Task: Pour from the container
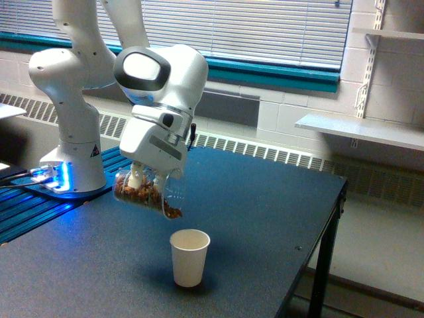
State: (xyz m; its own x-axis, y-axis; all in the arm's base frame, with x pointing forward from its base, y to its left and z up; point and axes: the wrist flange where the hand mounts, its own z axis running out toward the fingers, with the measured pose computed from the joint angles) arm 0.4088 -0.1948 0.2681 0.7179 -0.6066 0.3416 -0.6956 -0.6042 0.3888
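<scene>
The gripper [140, 177] is clamped on one clear container [148, 193], held above the dark table [265, 205] near its middle-left. The container lies nearly on its side, long axis running from 10 o'clock down to 4 o'clock, rim aimed at 4 o'clock. Brown pieces [136, 193] lie along its low side, some at the lip. One paper cup [189, 257] stands upright at 5 o'clock from the rim, apart from it. Behind are window blinds [252, 26], a block wall and a shelf [361, 129].
</scene>
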